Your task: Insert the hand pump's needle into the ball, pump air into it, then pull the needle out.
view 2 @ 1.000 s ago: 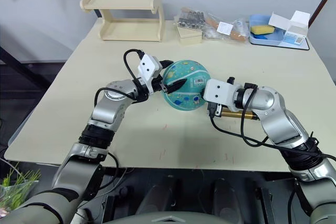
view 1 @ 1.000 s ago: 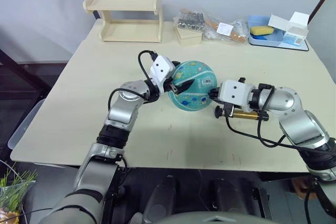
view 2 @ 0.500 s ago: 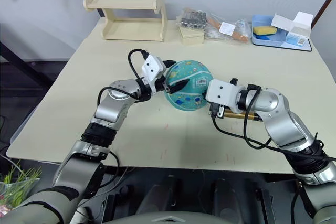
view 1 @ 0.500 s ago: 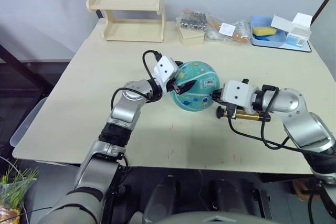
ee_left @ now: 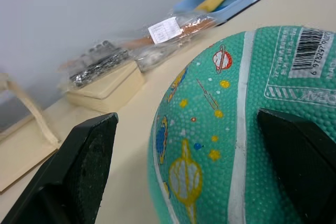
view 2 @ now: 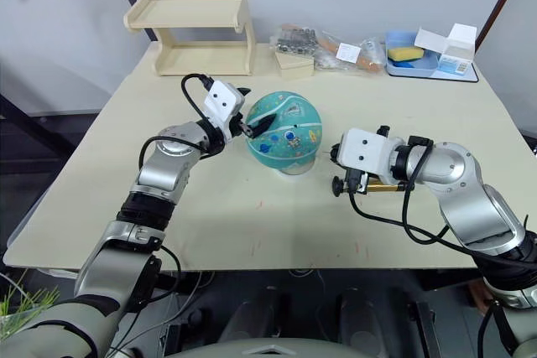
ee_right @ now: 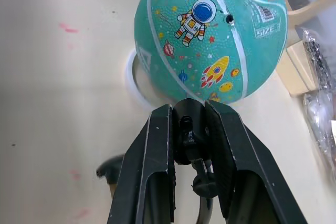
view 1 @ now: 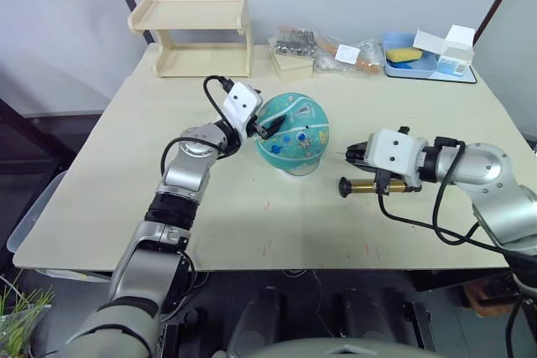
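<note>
The ball [view 1: 291,132] is being steadied by the open left hand [view 1: 262,126]. The needle fitting [ee_right: 188,130], gripped by the right hand [view 1: 357,153], should be aligned squarely with the valve [ee_right: 229,19].

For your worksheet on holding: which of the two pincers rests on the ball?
The left pincer: its fingertip touches the ball. The right pincer clamps the hose, apart.

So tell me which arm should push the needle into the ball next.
The right. Its gripper is shut on the hose tip and faces the ball, with the pump beside it on the table. The left gripper is open against the ball's left side, steadying it.
</note>
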Motion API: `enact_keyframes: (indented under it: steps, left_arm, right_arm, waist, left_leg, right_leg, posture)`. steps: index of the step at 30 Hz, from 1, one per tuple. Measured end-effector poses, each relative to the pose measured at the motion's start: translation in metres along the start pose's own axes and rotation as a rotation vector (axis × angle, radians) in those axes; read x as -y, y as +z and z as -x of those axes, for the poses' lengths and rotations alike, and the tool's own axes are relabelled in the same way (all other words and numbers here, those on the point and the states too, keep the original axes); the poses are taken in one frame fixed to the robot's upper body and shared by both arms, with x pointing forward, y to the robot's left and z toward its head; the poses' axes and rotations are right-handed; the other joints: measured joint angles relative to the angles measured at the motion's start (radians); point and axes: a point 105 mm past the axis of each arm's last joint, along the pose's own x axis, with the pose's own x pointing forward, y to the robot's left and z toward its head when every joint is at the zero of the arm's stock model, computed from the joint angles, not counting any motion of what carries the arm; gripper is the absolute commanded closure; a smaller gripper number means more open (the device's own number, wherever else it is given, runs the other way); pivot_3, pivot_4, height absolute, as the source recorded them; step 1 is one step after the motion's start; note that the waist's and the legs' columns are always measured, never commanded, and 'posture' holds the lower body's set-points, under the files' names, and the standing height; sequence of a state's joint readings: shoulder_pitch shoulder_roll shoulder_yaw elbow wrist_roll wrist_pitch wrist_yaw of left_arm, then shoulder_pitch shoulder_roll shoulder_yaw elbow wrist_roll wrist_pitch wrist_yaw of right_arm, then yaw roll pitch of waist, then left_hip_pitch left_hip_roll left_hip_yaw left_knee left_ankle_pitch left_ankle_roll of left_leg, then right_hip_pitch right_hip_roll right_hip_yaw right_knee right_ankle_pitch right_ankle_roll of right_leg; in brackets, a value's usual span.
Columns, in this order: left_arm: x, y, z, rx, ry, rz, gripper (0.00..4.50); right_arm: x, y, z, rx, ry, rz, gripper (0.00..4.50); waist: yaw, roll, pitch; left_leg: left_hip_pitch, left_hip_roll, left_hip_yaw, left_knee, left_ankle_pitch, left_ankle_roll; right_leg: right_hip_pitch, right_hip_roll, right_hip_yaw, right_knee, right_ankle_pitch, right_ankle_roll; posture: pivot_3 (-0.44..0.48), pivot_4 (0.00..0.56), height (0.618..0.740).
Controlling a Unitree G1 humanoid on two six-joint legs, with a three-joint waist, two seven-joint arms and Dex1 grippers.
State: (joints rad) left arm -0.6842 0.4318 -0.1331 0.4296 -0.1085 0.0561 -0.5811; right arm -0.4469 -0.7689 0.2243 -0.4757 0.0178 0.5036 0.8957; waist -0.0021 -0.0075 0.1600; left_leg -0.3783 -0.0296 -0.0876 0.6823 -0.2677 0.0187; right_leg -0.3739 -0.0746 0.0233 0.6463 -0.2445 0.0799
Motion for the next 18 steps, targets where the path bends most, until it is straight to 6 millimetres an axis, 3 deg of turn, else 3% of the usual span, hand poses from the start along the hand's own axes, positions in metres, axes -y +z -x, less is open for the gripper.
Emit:
enact_keyframes:
  steps: [5,9,13,16,18]
  left_arm:
    - [0.026,0.004,0.008,0.104,-0.093,0.155,0.0]
    - [0.019,0.009,0.027,0.157,-0.087,0.371,0.0]
    - [0.021,0.032,0.061,0.228,-0.207,0.488,0.0]
    - [0.021,0.058,0.096,0.262,-0.293,0.467,0.0]
    - [0.026,0.062,0.109,0.251,-0.331,0.463,0.0]
  right_arm:
    - [0.001,-0.008,0.001,-0.022,-0.023,-0.034,4.11]
    - [0.002,-0.015,0.004,-0.029,-0.042,-0.069,4.11]
    - [-0.003,-0.021,0.003,-0.018,-0.022,-0.111,4.11]
    - [-0.006,-0.03,0.001,-0.024,-0.006,-0.139,4.11]
    - [-0.006,-0.032,0.001,-0.022,0.003,-0.144,4.11]
  waist:
    - [-0.004,0.002,0.0]
    - [-0.012,0.003,0.003]
    - [-0.012,0.002,0.005]
    - [-0.008,0.003,0.009]
    - [-0.007,0.003,0.01]
  left_leg:
    - [-0.004,0.0,-0.001,0.0,0.001,0.0]
    - [-0.012,0.001,-0.001,-0.002,0.001,0.0]
    - [-0.022,0.001,-0.001,-0.004,0.001,-0.001]
    - [-0.021,0.0,-0.001,-0.008,0.001,-0.001]
    - [-0.021,0.0,-0.001,-0.008,0.001,-0.001]
  right_leg:
    - [-0.004,0.001,0.0,0.0,0.004,0.002]
    - [-0.013,0.002,0.0,0.0,0.005,-0.001]
    - [-0.024,0.002,0.001,0.002,0.006,-0.003]
    - [-0.023,0.001,0.002,-0.001,0.006,-0.003]
    - [-0.023,0.0,0.002,-0.003,0.006,-0.003]
  posture:
    - [0.0,0.15,0.74]
    - [0.0,0.15,0.74]
    - [0.0,0.15,0.74]
    - [0.0,0.15,0.74]
    - [0.0,0.15,0.74]
